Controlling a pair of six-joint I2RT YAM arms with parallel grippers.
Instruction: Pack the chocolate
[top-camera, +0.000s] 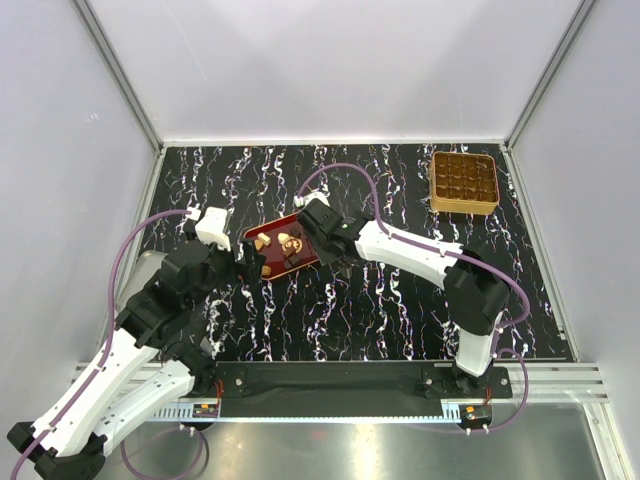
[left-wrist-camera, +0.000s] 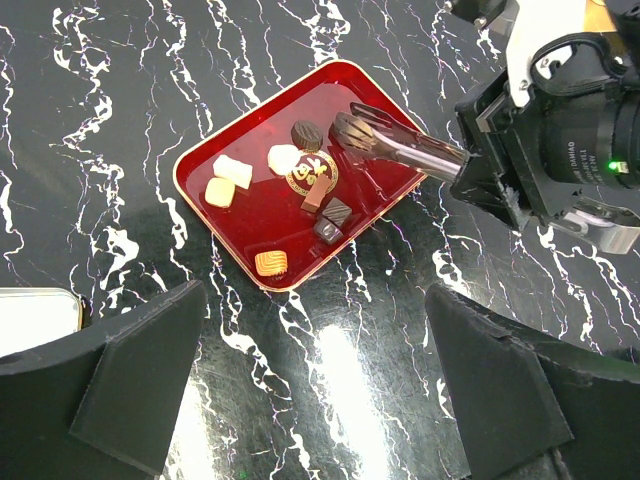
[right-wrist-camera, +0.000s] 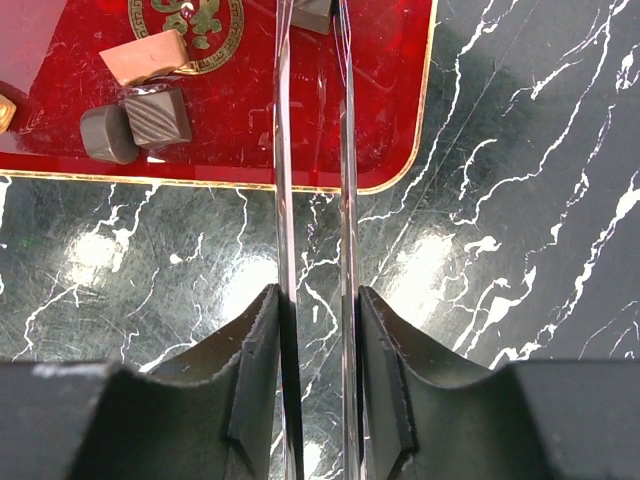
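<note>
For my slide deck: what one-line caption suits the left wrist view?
Tongs in the right gripper straddle a dark chocolate on the red tray.

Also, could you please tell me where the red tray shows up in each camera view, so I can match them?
Top external: the red tray lies just left of the picture's centre.
Left wrist: it fills the upper middle, turned cornerwise, chocolate on it.
Right wrist: only its near edge and one corner show at the top left, the tongs reaching over it.
Shared landmark: the gold emblem printed on the tray.
</note>
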